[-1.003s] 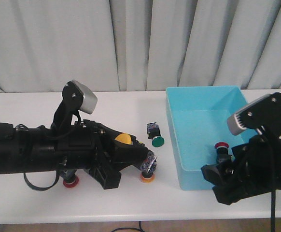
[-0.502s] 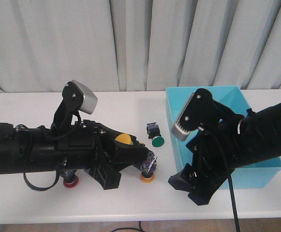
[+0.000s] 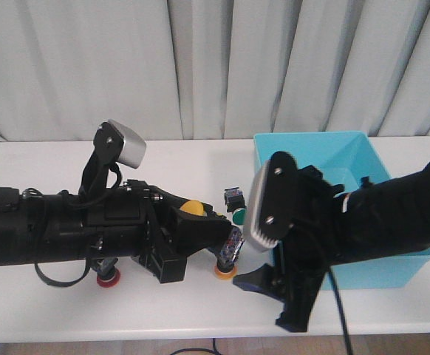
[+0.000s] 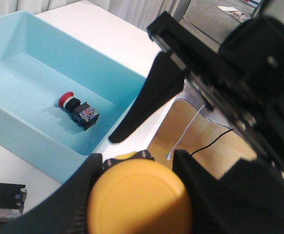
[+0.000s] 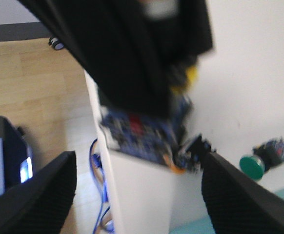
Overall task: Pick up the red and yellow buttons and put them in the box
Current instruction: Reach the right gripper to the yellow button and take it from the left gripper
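Note:
My left gripper (image 3: pixel 202 222) is shut on a yellow button (image 3: pixel 193 208) and holds it above the table, left of the turquoise box (image 3: pixel 311 142). In the left wrist view the yellow cap (image 4: pixel 139 197) fills the gap between the fingers. A red button (image 4: pixel 77 107) lies inside the box (image 4: pixel 30 131). A second yellow button (image 3: pixel 226 268) and a red button (image 3: pixel 108 279) lie on the table under my left arm. My right gripper (image 3: pixel 270 302) is open and empty, hanging over the table's front edge in front of the box.
A green-capped button (image 3: pixel 238 216) lies between my left gripper and the box; it also shows in the right wrist view (image 5: pixel 253 164). My right arm covers the box's front wall. The two grippers are close together. The table's front edge (image 5: pixel 103 161) runs between the right fingers.
My right arm has swung left, out of the box and over the table's front edge near my left gripper. My left gripper has lifted slightly with the yellow button.

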Motion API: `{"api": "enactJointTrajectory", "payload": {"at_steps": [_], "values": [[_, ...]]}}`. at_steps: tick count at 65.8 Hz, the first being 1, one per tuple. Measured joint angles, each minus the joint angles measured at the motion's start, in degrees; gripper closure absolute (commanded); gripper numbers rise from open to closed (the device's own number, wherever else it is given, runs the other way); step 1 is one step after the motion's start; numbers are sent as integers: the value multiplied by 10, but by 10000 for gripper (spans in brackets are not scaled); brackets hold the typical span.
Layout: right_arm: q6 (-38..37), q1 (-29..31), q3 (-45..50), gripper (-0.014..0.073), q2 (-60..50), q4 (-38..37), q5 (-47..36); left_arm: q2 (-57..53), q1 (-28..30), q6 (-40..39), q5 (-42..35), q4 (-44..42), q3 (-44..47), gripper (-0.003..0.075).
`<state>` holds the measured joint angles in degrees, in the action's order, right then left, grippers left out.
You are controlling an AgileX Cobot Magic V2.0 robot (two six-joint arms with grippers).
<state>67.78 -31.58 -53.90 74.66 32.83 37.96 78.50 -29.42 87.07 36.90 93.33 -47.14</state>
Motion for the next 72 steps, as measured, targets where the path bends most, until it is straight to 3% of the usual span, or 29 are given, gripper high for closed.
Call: {"api": "enactJointTrajectory", "payload": {"at_steps": [11,20,45,61,72], "values": [[-9,-55,3,97,3,-1,-80,3,0,0,0,10,0,563],[-34,-65,3,126,9,-5,-113,3,0,0,0,12,0,563],[-115,-65,3,179,11,-72,-114,3,0,0,0,13,0,563],[-116,-65,3,312,11,-76,-108,3,0,0,0,13,0,563],[-118,-65,3,355,11,-76,-107,3,0,0,0,13,0,563]]}}
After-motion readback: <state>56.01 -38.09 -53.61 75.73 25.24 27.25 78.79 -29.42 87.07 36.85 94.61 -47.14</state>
